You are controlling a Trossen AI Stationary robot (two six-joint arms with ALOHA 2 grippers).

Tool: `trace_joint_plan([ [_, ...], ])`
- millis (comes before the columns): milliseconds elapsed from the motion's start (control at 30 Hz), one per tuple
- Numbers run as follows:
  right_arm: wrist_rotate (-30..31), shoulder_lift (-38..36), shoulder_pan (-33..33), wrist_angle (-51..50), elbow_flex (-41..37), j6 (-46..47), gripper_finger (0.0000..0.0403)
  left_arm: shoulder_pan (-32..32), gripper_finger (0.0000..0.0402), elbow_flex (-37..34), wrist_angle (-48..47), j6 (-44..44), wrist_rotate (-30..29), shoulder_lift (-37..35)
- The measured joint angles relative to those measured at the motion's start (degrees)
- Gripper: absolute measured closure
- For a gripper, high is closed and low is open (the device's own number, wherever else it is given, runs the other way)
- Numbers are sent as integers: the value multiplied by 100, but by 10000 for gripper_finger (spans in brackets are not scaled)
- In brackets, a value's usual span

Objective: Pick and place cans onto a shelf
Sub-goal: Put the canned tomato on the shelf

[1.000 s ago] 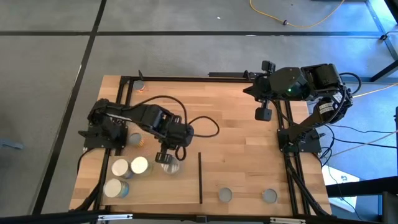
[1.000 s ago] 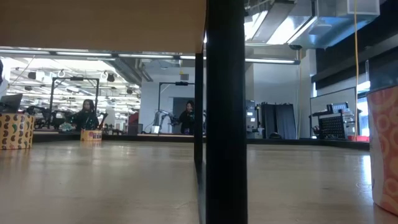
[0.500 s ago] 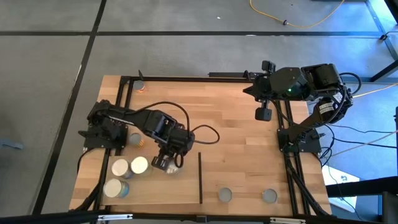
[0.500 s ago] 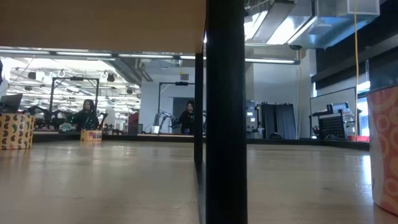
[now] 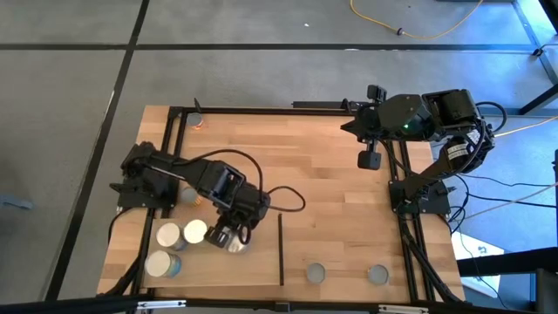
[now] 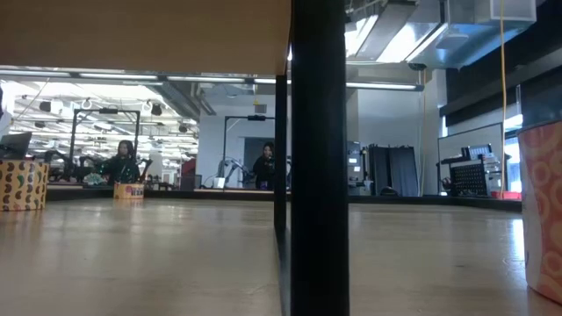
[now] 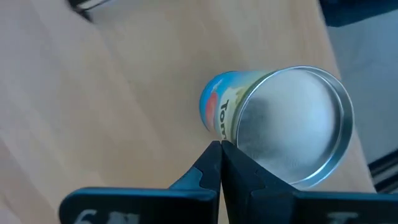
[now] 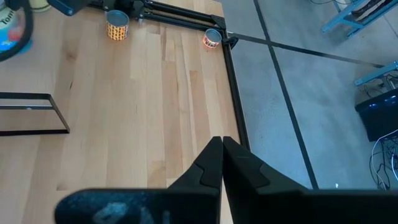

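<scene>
L hand (image 5: 228, 237) pinched tight, holding nothing, tips beside a grey-top can (image 7: 280, 124) standing upright on tabletop (image 5: 323, 201). Two cream-top cans (image 5: 181, 233) at its 9 o'clock. R hand (image 5: 367, 160) narrow, empty, parked far at 2 o'clock.

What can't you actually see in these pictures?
- High view: the left gripper covers most of a can, so contact is unclear.
- Left wrist view: can label mostly turned away, only partly readable.
- Low view: a black post blocks the middle; a can is cut off by the edge.
- Far-corner can: too small.
</scene>
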Motion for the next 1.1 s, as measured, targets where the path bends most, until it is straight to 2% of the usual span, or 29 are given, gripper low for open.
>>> trace_joint_plan([
  [267, 0, 0, 0, 1, 0, 13, 389, -213, 401, 0, -53, -41, 320, 0],
  [500, 0, 0, 0, 2, 0, 15, 389, -286, 401, 54, -90, -56, 153, 5],
  [700, 0, 0, 0, 2, 0, 15, 389, -280, 402, 461, -82, -10, -215, 7],
  [900, 1, 0, 0, 11, 0, 17, 389, -301, 401, 551, 63, -16, 232, 4],
  [1100, 0, 0, 0, 215, 0, 17, 389, -330, 401, 551, 317, 276, 78, 4],
])
